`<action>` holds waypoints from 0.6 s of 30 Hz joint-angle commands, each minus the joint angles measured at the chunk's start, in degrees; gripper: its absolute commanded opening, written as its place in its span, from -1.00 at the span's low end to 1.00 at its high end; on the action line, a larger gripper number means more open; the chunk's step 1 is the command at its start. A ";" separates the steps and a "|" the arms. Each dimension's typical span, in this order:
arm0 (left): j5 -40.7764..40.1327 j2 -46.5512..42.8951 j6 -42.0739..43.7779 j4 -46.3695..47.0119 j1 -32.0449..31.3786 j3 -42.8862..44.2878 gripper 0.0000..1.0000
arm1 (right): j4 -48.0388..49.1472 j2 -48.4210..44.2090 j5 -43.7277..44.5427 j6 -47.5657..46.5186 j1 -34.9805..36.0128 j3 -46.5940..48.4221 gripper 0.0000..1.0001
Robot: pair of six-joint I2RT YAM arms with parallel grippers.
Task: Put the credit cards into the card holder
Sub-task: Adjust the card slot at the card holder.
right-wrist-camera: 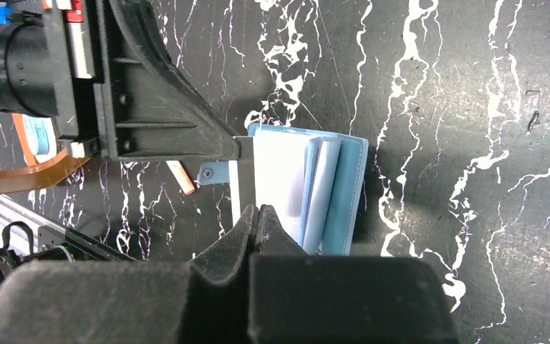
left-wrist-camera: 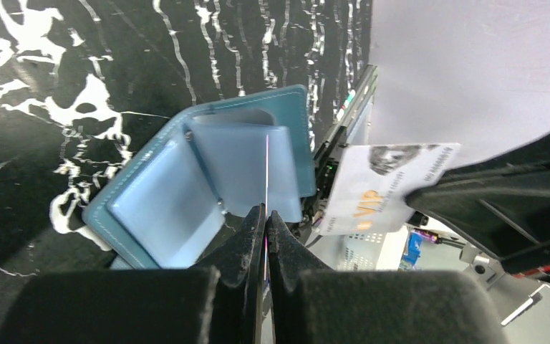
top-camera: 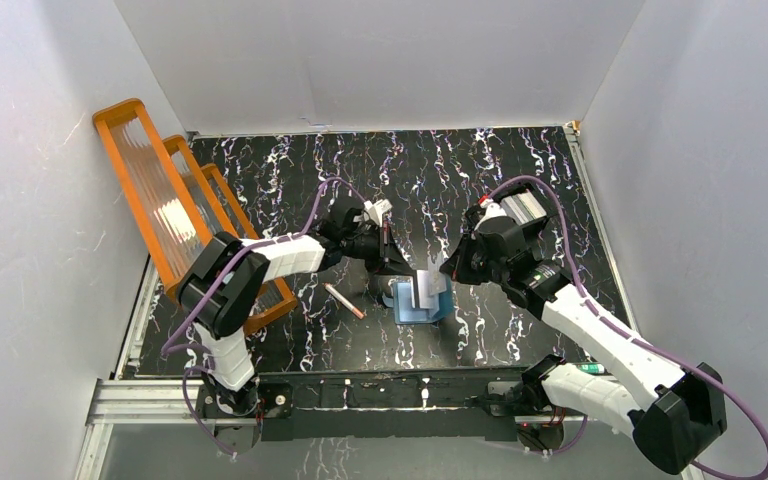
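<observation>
The teal-blue card holder (top-camera: 410,312) lies open on the black marbled table, its light-blue pockets facing up (left-wrist-camera: 150,208) (right-wrist-camera: 347,186). My left gripper (top-camera: 394,264) (left-wrist-camera: 266,211) is shut on a thin card that I see edge-on, standing up from the holder's pockets. It is a white credit card with a black stripe. My right gripper (top-camera: 450,272) (right-wrist-camera: 260,209) is shut on a white credit card (left-wrist-camera: 379,190) with "VIP" in gold print. It holds the card just to the right of that raised card, above the holder. Only these two credit cards are in view.
A thin pink-brown stick (top-camera: 344,301) (right-wrist-camera: 180,177) lies on the table left of the holder. A big orange ribbed rack (top-camera: 175,210) leans along the left wall. White walls close in the table on three sides.
</observation>
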 commanded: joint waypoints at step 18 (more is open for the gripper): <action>-0.90 5.30 3.71 -4.96 -1.63 7.24 -1.00 | -2.78 -0.21 -1.63 -1.80 -0.27 0.56 -1.00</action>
